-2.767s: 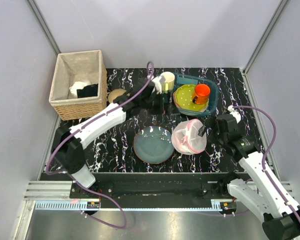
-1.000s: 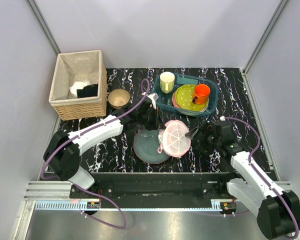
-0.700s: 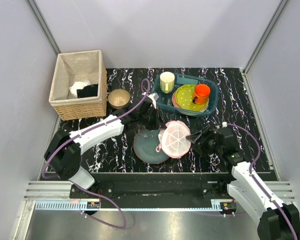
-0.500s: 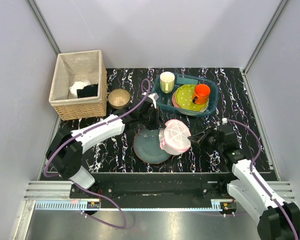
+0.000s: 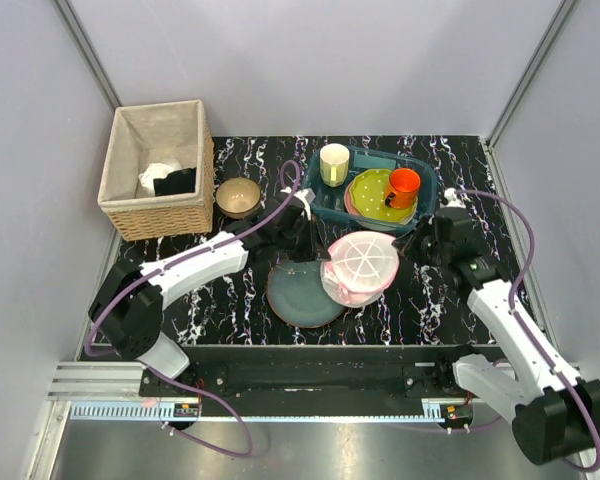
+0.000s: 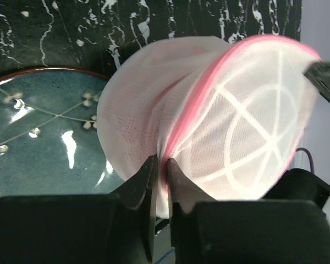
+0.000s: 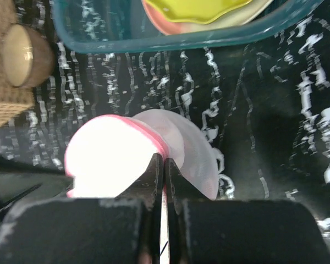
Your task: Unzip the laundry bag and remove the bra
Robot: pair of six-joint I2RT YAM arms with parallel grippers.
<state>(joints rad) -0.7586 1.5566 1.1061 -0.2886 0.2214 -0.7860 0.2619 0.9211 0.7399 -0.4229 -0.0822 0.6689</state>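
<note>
mesh laundry bag has swung face-up — left fingers and right fingers both pinch it

Robot lab test cell. Shown by plain grey panel walls, aluminium frame posts, black marbled tabletop, metal mounting rail at arm bases. Household props staged: wicker basket far left of left gripper, teal bin of dishes just ahead of right gripper.

The top camera looks down from the near edge over the whole table. Both wrist cameras sit close, facing the laundry bag from opposite sides.
</note>
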